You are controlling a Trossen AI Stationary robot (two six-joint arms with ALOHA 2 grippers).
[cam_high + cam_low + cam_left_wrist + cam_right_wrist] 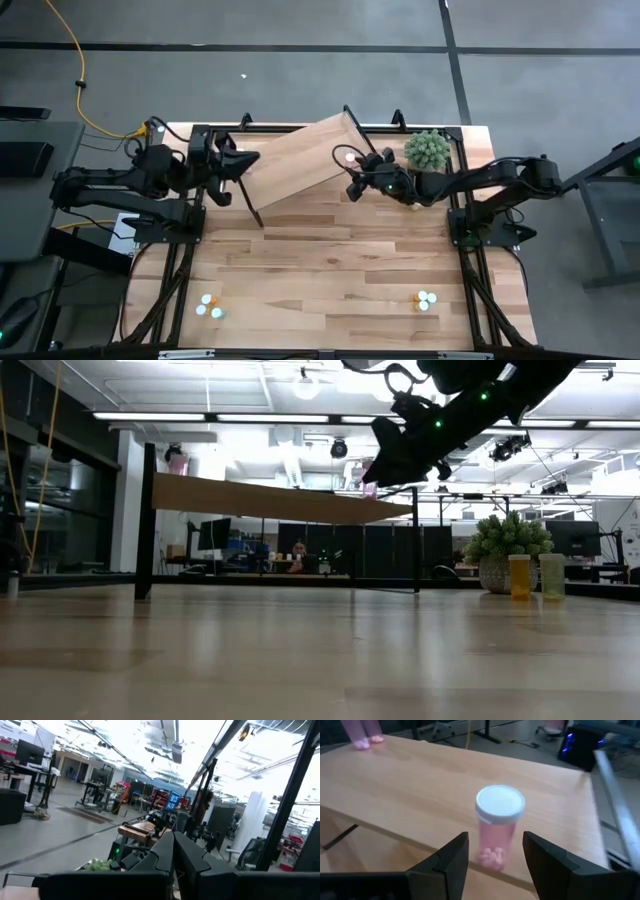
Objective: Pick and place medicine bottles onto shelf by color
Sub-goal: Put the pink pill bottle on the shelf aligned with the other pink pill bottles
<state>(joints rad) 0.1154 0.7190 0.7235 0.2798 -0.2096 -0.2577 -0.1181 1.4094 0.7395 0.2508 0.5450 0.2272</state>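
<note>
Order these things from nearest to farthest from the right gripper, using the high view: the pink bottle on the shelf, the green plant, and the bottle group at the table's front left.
1. Pink bottle, on the shelf, right at the right gripper.
2. Green plant, at the table's back right.
3. Front-left bottle group, clearly farthest.
</note>
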